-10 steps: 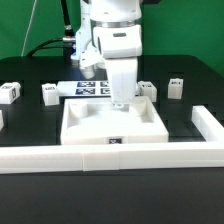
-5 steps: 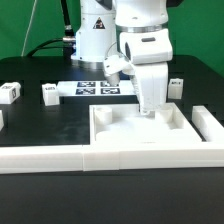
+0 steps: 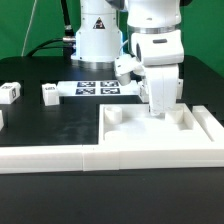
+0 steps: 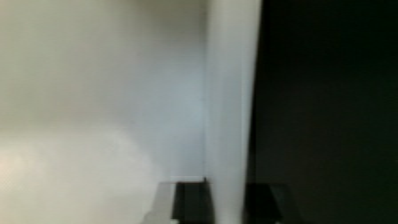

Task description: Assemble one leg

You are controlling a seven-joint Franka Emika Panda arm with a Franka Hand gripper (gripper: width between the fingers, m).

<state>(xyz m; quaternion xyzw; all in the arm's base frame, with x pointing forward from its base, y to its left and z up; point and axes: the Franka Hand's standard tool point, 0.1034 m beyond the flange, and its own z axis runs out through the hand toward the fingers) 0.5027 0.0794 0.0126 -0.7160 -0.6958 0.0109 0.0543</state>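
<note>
My gripper [image 3: 157, 109] reaches down onto the back rim of the large white square panel [image 3: 135, 137] and is shut on that rim. The panel lies against the long white border wall [image 3: 60, 160] at the exterior view's right. In the wrist view the two dark fingers [image 4: 192, 202] straddle the thin white rim [image 4: 231, 100], with my gripper [image 4: 230, 202] closed on it. Two small white legs with tag markers [image 3: 10, 92] [image 3: 50, 93] stand on the black table at the exterior view's left, far from the gripper.
The marker board [image 3: 97, 88] lies behind the panel near the robot base [image 3: 95, 45]. Another small white part [image 3: 1, 118] sits at the left edge. The border wall also runs along the right side [image 3: 210, 120].
The gripper has moved to the exterior view's right, dragging the white panel with it from the middle into the right corner of the border wall. The legs at the left have not moved.
</note>
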